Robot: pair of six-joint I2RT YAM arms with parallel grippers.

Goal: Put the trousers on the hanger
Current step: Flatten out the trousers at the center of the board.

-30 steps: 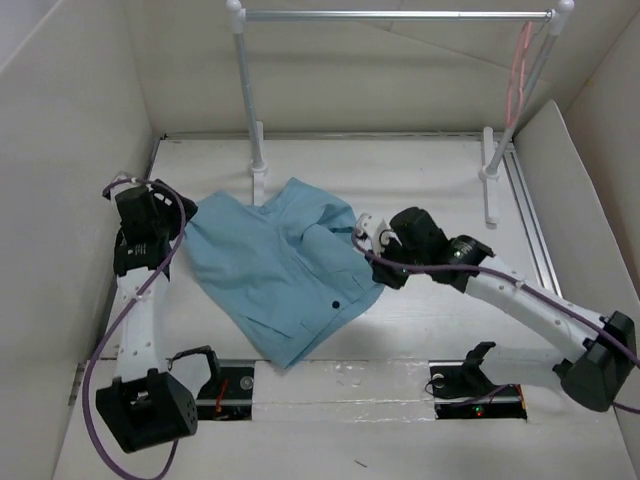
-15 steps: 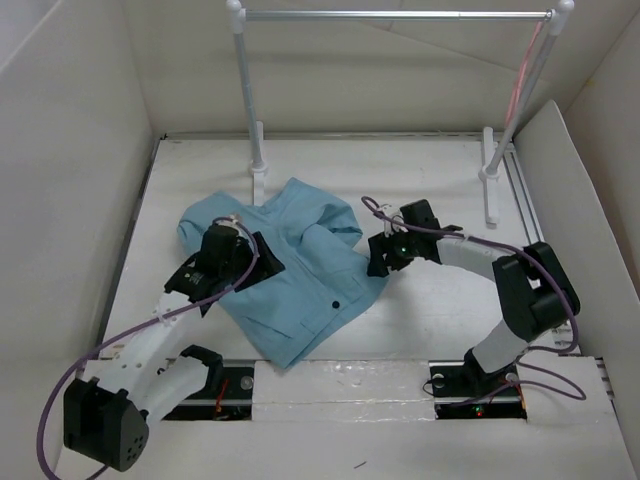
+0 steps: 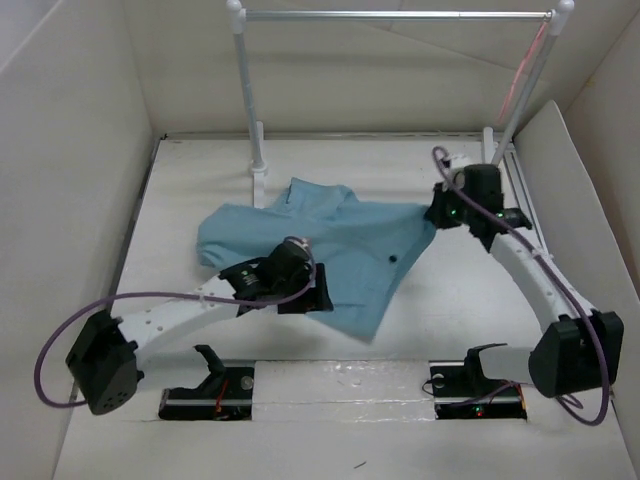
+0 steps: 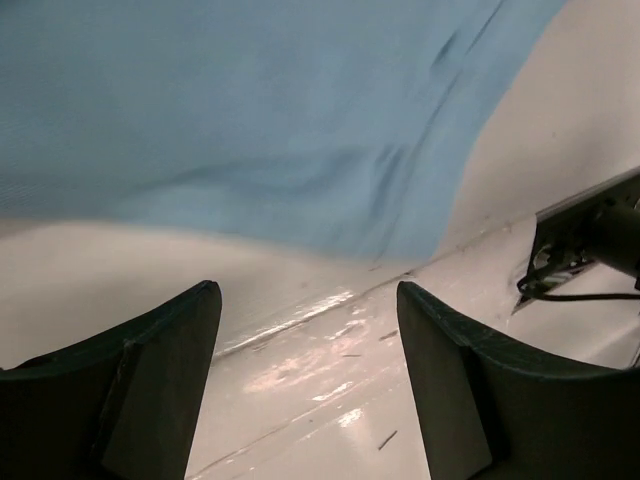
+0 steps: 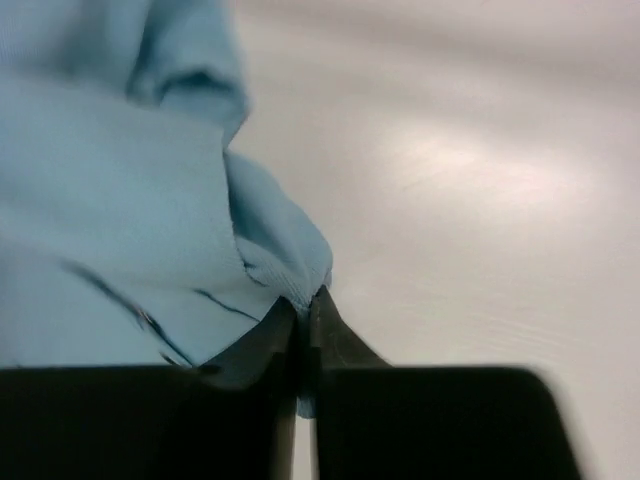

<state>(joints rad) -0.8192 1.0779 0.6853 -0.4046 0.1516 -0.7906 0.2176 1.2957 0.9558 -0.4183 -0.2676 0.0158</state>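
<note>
Trousers point(image 3: 350, 255) corner in pinch of right hand point(image 5: 305, 318)

Table point(image 3: 200, 170): white, flat, matt top, enclosed by pale boards point(image 3: 70, 150) at left, back and right. Lying directly on it: one pair of trousers point(image 3: 350, 250), light blue, rumpled, spread across the middle; small dark button point(image 3: 393, 260) on the right-hand part; one pointed end reaches toward the near edge, a rounded fold lies at the left. Standing on it: left post point(image 3: 259, 165), white, its foot just behind the cloth's far edge; right post point(image 3: 489, 170), white, at back right, beside a metal track point(image 3: 530, 220) along the right edge. Near edge: two dark mounting plates point(image 3: 205, 400), one left, one right.
</note>
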